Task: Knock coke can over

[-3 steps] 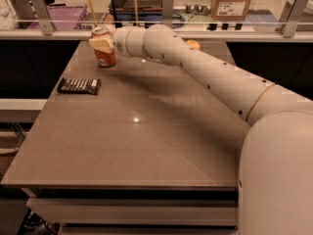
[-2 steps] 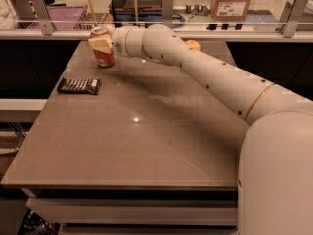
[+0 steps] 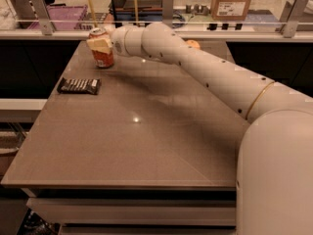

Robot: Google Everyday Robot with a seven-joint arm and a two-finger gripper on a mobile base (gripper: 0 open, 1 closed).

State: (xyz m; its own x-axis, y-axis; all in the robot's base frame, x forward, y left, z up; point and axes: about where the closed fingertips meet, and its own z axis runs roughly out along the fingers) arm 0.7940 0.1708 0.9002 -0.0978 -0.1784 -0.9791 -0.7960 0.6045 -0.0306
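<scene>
Almost nothing changes over the last second: coke can (image 3: pixel 103 58) stands at the far left corner of the table (image 3: pixel 146 151), same spot, upright or nearly so, top rim leaning slightly left. Gripper (image 3: pixel 100 44) is at the can's upper half, a pale part of it across the can's front, arm (image 3: pixel 205 72) stretched over the table from the right. How far the claw is open, and whether it grips the can, cannot tell. Snack bar (image 3: pixel 78 85) lies nearer, apart from the can. Orange (image 3: pixel 192 44) peeks from behind the arm. Judgement: contact looks made, lift not yet done
</scene>
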